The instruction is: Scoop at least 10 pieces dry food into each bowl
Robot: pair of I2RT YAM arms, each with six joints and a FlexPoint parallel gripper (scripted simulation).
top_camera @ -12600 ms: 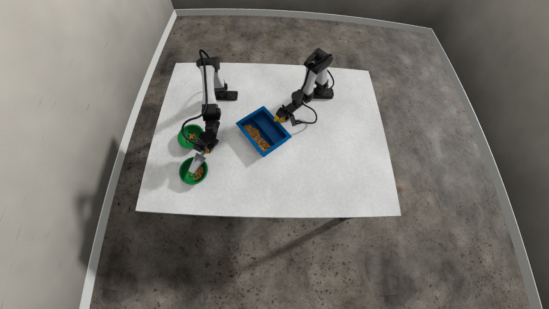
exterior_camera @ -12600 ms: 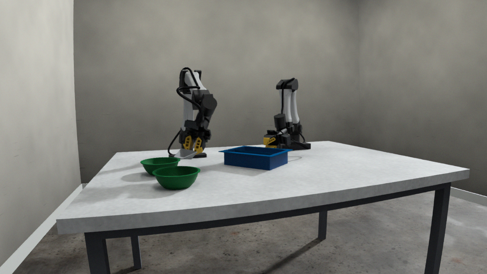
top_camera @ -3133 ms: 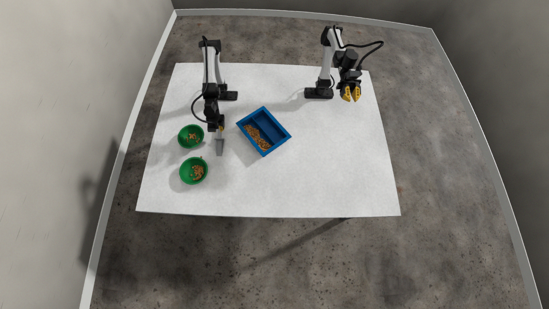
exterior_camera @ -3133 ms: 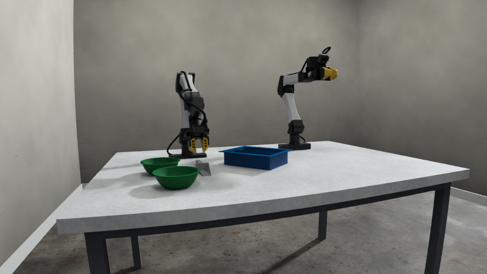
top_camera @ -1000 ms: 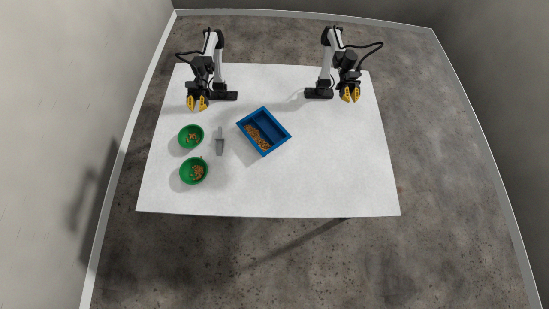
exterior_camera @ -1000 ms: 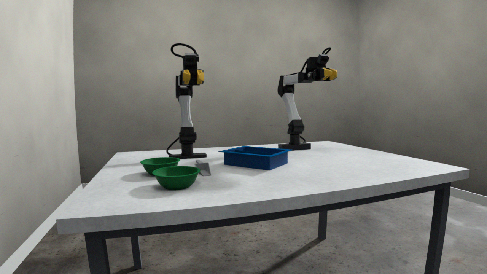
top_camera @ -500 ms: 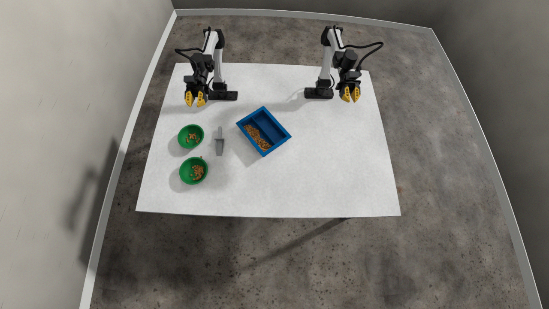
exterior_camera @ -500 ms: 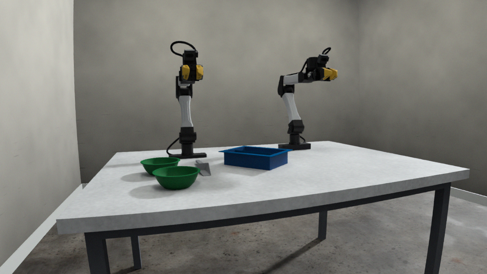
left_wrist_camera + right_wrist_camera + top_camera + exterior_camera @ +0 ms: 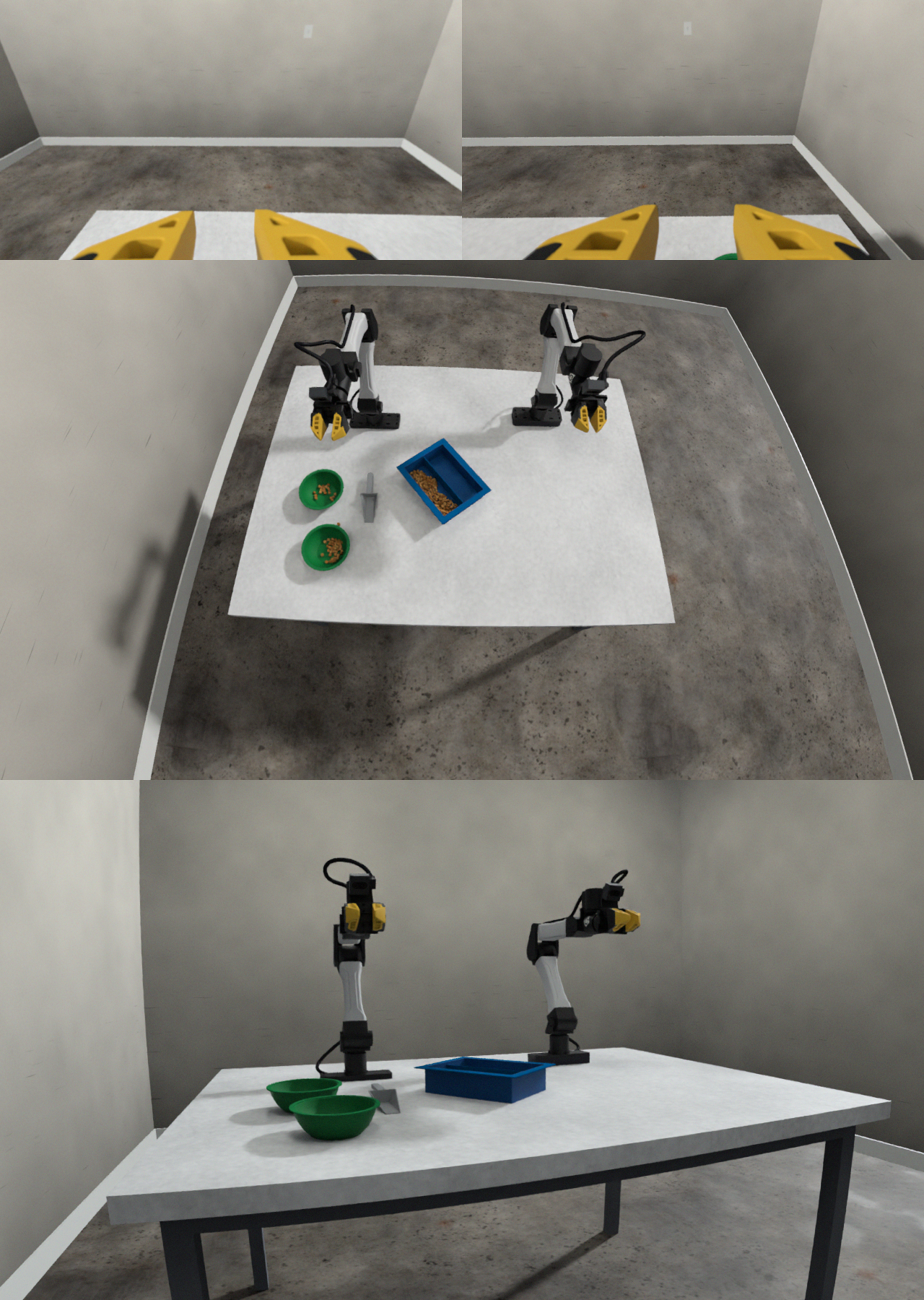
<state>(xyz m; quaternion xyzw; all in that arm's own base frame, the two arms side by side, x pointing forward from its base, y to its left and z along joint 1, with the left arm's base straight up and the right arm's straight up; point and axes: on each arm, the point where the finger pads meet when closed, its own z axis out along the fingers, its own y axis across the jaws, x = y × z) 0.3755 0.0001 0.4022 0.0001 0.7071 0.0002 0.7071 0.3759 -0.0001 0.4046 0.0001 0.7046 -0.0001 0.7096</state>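
Note:
The right gripper (image 9: 328, 435) (image 9: 365, 917) (image 9: 696, 207) is at picture left, open and empty, high above the table. The left gripper (image 9: 590, 427) (image 9: 224, 213) is at picture right, also open, empty and high. The far green bowl (image 9: 310, 486) (image 9: 297, 1098) holds several brown pieces. The near green bowl (image 9: 312, 544) (image 9: 336, 1122) holds a larger heap. Both stand upright. A stray piece (image 9: 338, 523) lies just outside the near bowl's rim. The grey scoop (image 9: 369, 508) (image 9: 388, 1101) lies on the table and looks empty. The blue box (image 9: 466, 506) (image 9: 465, 1083) is flat, with food in one compartment.
The scoop lies between the bowls and the box, touching neither. The box stands near the middle of the white table (image 9: 548, 550) (image 9: 613, 1116). The arm bases (image 9: 381, 420) (image 9: 535, 417) stand behind the box, toward the far edge.

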